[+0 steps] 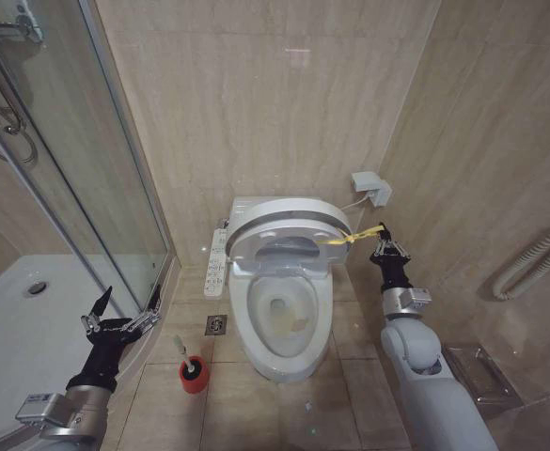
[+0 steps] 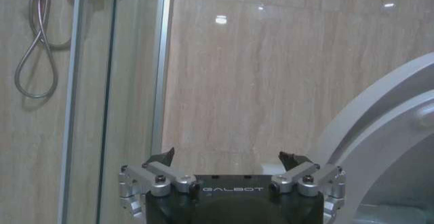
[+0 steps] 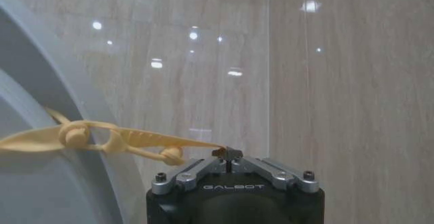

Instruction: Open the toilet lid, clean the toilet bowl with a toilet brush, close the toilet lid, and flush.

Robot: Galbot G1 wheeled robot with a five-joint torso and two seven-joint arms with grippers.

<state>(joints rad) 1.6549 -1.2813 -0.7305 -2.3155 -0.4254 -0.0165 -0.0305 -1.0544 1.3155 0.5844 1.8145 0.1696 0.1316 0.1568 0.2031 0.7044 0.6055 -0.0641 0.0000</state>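
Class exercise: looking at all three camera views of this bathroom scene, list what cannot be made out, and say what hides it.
- Toilet brush bristle head: head view, sunk in its red holder cup.
- Toilet lid in both wrist views: cut off by the picture edges.
- Button panel markings: head view, too small.

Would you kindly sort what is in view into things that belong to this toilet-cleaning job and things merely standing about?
Job:
- toilet lid, raised, its yellow loop tag pinched in the right pincer
- toilet bowl
- toilet brush in its red holder
- left pincer, open, by the shower glass

Standing about:
- shower hose
- floor drain
- wall socket
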